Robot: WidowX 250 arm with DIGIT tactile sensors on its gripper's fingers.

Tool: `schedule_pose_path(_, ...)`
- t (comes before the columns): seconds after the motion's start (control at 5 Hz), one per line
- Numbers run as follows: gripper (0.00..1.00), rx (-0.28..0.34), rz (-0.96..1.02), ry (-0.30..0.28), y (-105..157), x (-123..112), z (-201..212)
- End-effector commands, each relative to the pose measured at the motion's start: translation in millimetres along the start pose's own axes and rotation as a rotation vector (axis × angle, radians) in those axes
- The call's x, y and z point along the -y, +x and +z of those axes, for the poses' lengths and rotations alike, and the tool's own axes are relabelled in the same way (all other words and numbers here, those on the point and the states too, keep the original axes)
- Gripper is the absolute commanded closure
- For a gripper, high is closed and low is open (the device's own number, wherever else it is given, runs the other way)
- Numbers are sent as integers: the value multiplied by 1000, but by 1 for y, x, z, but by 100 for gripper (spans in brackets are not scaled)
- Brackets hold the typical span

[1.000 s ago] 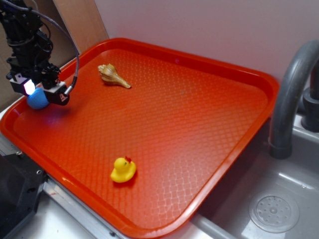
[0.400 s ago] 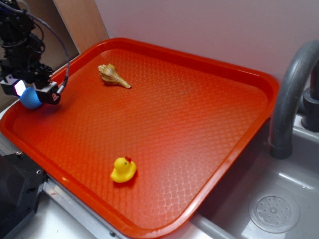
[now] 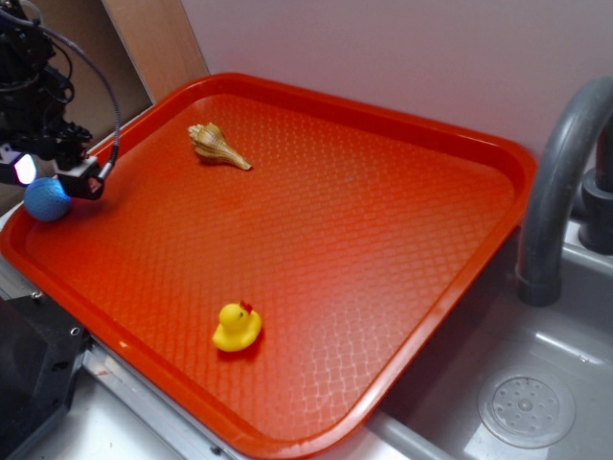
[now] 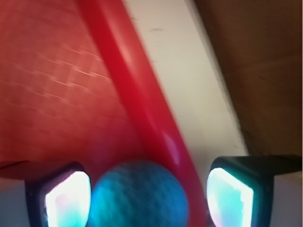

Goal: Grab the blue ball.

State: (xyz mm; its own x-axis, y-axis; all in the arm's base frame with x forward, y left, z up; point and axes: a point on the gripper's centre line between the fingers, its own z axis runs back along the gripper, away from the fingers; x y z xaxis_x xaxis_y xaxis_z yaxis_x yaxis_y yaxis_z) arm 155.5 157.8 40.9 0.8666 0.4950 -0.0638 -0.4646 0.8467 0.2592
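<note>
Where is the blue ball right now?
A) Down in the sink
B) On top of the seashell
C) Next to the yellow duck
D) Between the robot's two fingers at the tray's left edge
D: the blue ball sits between the gripper's two fingers by the left rim of the red tray, far from the yellow duck and the seashell.

Arm: black, reaching down from the top left corner of the exterior view, cable looping off its right side.
Pincer (image 3: 36, 175): pointing downward, at the far left edge of the view.
Fingers (image 4: 60, 197): two lit pads seen in the wrist view, standing apart, one at each lower corner.
Jaws: parted, with a gap on both sides between the pads.
</note>
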Motion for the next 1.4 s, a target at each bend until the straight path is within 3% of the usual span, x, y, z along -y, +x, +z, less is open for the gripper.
schedule_pose_path(0.0,100,50,34,-33,-14,7,10)
schedule_pose_path(0.6,94,43,-2,-34,-16,11,9)
schedule_pose_path(1.0,96,37,-8,-38,-18,12,9)
schedule_pose_path(1.2,100,48,-84,-75,-22,29,30)
